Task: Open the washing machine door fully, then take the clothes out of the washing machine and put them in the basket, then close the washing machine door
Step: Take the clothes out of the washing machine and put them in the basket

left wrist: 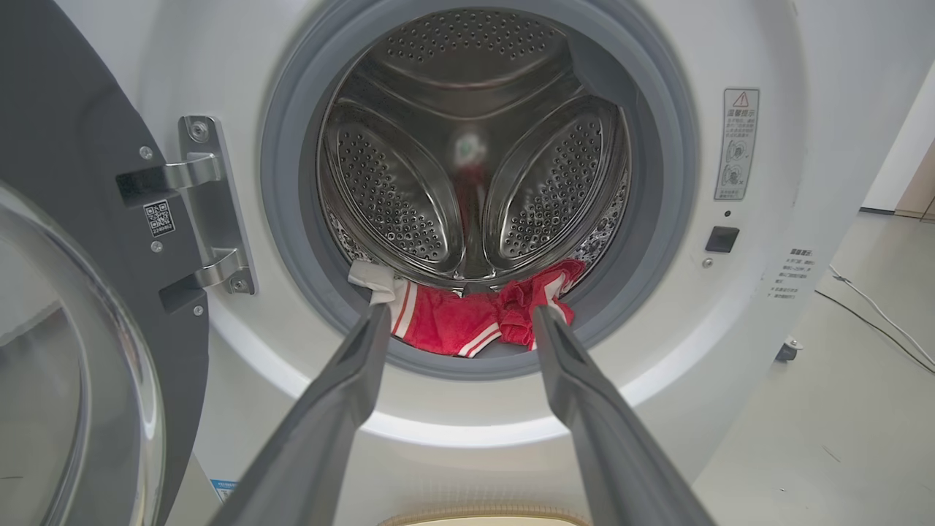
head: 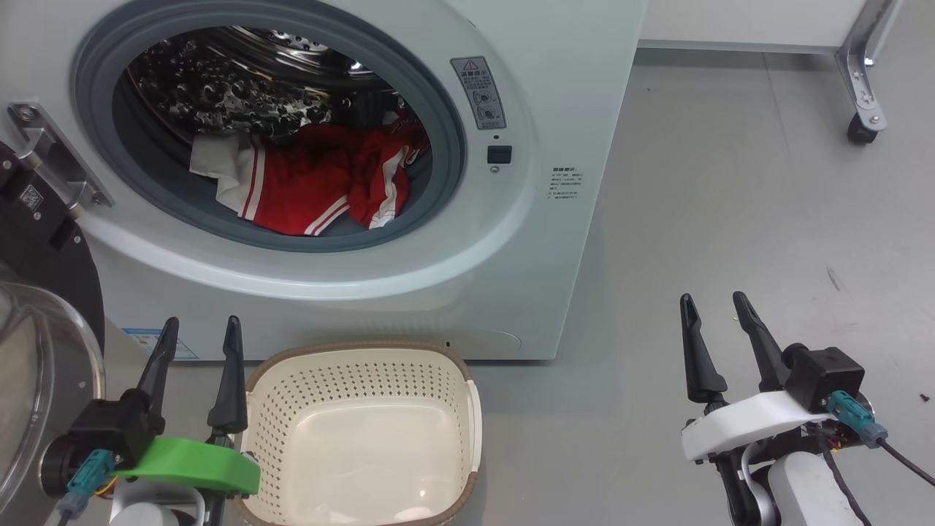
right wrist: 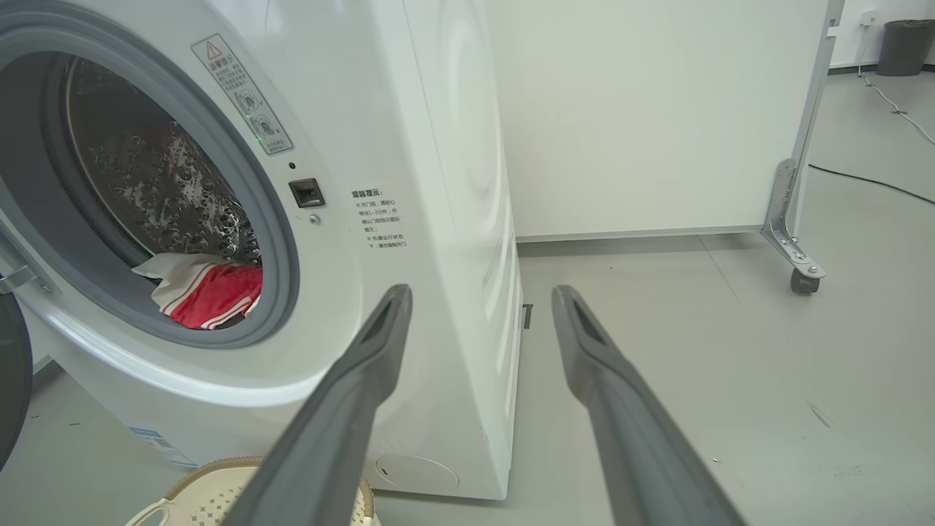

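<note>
Red clothes w/ white stripes (head: 321,183) lie inside the big white washing machine (head: 577,88), ahead of the left pincer (head: 203,321), not touching. Left pincer & right pincer (head: 712,297) both spread, empty. Cream holed plastic basket (head: 358,352) just beside left pincer.

The washing machine door (head: 51,256) runs off the left edge.

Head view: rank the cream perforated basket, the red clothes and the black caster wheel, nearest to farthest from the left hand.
1. Cream perforated plastic basket: immediately right of the left hand.
2. Red white-striped clothes: ahead, inside the steel drum.
3. Black caster wheel: far off to the right.
</note>
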### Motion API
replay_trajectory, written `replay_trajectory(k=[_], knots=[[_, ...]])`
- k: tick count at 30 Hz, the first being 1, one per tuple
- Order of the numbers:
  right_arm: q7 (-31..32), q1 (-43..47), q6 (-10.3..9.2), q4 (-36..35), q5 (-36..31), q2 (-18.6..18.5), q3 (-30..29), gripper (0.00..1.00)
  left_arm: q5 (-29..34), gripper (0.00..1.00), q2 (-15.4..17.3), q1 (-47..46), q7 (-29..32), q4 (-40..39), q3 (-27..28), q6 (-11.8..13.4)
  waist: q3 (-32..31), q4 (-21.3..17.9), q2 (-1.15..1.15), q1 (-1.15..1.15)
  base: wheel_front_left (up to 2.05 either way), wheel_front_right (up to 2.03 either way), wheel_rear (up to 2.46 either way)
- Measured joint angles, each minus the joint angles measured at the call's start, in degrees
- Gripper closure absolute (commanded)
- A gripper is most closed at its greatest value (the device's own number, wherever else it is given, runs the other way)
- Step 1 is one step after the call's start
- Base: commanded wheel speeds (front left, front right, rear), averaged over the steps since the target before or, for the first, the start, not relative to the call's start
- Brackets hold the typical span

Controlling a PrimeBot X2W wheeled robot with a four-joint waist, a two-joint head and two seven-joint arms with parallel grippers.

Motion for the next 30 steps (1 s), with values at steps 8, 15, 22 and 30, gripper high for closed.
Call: replay_trajectory(k=[8, 15, 22, 30], knots=[[0.0, 0.0, 0.00, 0.0, 0.1, 0.0, 0.0, 0.00, 0.0, 0.00, 0.0, 0.0, 0.0, 0.0, 0.1, 0.0, 0.2, 0.1, 0.00, 0.00, 0.00, 0.00, 0.00], [0.0, 0.0, 0.00, 0.0, 0.1, 0.0, -0.1, 0.00, 0.0, 0.00, -0.1, 0.0, 0.0, -0.1, 0.1, 0.0, 0.4, 0.0, 0.00, 0.00, 0.00, 0.00, 0.00], [0.0, 0.0, 0.00, 0.0, 0.1, 0.0, -0.1, 0.00, 0.0, 0.00, -0.2, 0.0, 0.0, -0.1, 0.1, -0.1, 0.5, 0.0, 0.00, 0.00, 0.00, 0.00, 0.00], [0.0, 0.0, 0.00, 0.0, 0.1, 0.0, -0.1, 0.00, 0.0, 0.00, -0.2, 0.0, 0.0, -0.1, 0.1, -0.1, 0.6, 0.0, 0.00, 0.00, 0.00, 0.00, 0.00]])
